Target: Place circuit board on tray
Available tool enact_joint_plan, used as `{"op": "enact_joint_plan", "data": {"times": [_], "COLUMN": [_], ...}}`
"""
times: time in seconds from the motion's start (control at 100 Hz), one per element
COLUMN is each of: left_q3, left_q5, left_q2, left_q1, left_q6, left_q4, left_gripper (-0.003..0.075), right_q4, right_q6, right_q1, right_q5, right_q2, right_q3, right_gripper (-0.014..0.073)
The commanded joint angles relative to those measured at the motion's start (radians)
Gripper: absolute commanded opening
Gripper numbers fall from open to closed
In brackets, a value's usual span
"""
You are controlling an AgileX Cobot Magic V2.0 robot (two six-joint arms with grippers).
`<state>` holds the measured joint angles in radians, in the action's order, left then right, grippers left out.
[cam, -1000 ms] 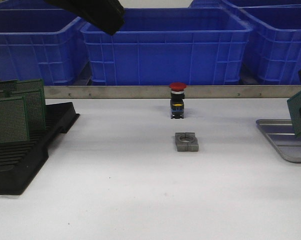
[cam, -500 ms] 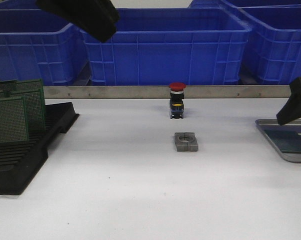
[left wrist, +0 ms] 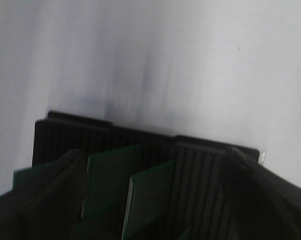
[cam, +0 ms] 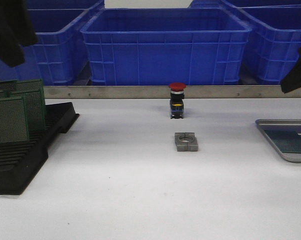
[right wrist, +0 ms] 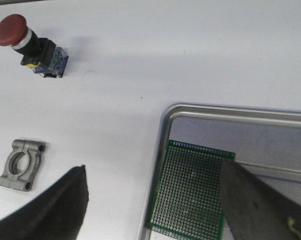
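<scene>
Board (right wrist: 190, 190): we see it flat in the tray (right wrist: 163, 125), at its 9 o'clock edge.
Right fingers (right wrist: 260, 205): spread wide, empty, above it.
Left fingers (left wrist: 268, 195): spread, empty, over the rack (left wrist: 195, 160).

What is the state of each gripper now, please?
Left gripper: open, empty, above the black rack.
Right gripper: open, empty; circuit board lies on tray.
</scene>
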<state>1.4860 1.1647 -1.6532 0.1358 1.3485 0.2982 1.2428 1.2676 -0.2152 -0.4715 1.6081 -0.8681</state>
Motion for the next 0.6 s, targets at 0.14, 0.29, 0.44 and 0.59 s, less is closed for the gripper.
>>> {"op": "enact_joint_plan", "data": {"times": [0.14,0.29,0.44,0.59], "left_q3": [0.027,0.016,-0.015,-0.039], "left_q5": [0.06,0.112,0.112,0.112], "left_q2": [0.037,0.033,0.025,-0.004], "left_q1": [-0.144,-0.192,-0.192,-0.192], "left_q6": [-0.014,-0.014,-0.012,-0.01], "left_q4": [-0.006,-0.006,-0.007,-0.009], "left_gripper": [0.0526,0.0526,0.0526,0.0526], "right_q4": [0.045,0.053,0.069,0.074], "right_q6": [0.004,0.004,0.004,0.004], "right_q1": [-0.007,-0.007,-0.007,-0.007], "right_q5": [-0.039,-0.035,-0.038,-0.058], "right_q2": [-0.054,-0.054,-0.054,-0.054], "right_q3": [-0.027,-0.028,-0.032,-0.032], "right_gripper": [0.0557,0.0557,0.0557,0.0557]}}
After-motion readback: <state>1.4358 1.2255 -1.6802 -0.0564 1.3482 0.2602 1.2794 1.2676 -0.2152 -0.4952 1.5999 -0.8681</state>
